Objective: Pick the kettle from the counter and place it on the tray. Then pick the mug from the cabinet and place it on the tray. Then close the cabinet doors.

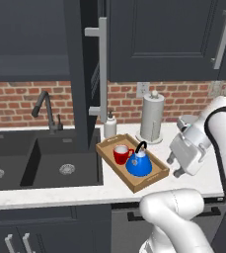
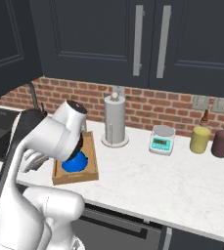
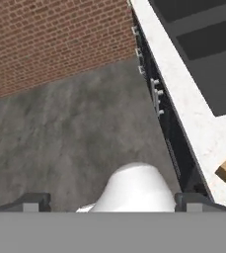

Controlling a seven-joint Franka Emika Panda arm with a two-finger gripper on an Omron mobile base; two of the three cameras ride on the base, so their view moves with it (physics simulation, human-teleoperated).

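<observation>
Left base view: the tray [image 1: 145, 182] sits on the counter [image 1: 193, 178] at centre frame, carrying both the mug [image 1: 120, 154] and the kettle [image 1: 138, 164], the mug touching or just beside the kettle on its upper-left side. Both carrying steps therefore appear complete; the remaining step is judged to be closing the cabinet doors. One open cabinet door [image 1: 81, 74] stands edge-on at upper centre, its long axis vertical, with its silver bar handle [image 1: 101, 69] running parallel to it.

The gripper [image 1: 176, 167] hangs at centre right, just right of the tray and apart from it; its jaws stand fully spread and hold nothing. The open door lies up and to the left of the jaws, beyond the tray, so the coming move is judged to require a rise and a leftward reach toward the door's outer face. In the hand view the fingertips [image 3: 34, 201] point at the floor beside the counter edge.

A vertical line of dark lettering on the arm at the right edge is too small to read.
</observation>
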